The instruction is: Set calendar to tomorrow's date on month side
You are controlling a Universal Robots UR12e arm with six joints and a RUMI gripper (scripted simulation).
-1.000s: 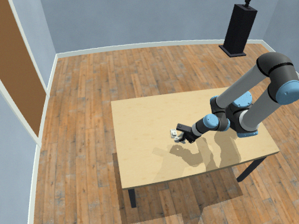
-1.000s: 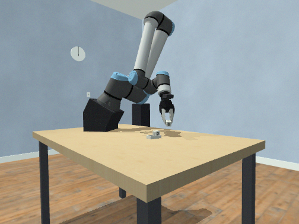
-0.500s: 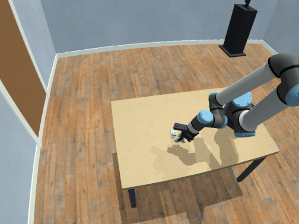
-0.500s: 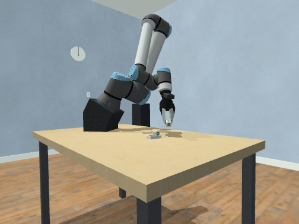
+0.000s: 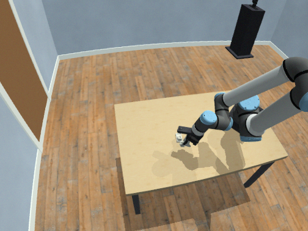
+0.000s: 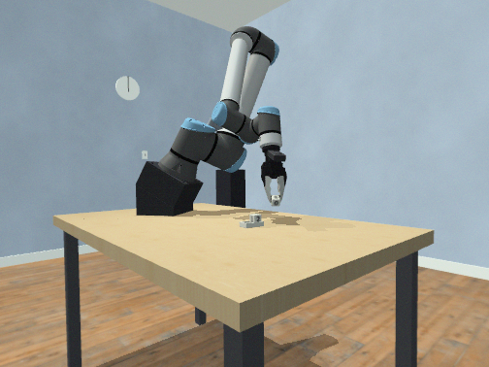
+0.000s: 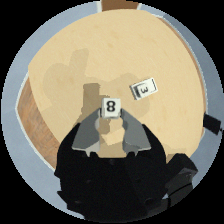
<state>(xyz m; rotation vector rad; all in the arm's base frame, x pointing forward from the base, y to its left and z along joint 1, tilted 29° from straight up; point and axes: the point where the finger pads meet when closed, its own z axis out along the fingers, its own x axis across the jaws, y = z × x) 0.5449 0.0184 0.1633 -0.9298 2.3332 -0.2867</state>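
The tool [image 5: 183, 143] [image 6: 275, 198] [image 7: 110, 108] pinches one cube [image 6: 276, 200] [image 7: 111, 107] above the counter [image 5: 146, 122] [image 6: 194, 252] [image 7: 60, 55], inward from its edges; the tray [image 5: 176, 139] [image 6: 245, 224] [image 7: 134, 93] holds its mate [image 5: 179, 137] [image 6: 256, 218] [image 7: 144, 89]. Looks like reorienting; next, align digits, then lower.

arm's elbow [image 5: 294, 68] [image 6: 246, 36] slightly lower, shifted back, blue-capped wrist [image 5: 208, 117] [image 6: 269, 120] higher
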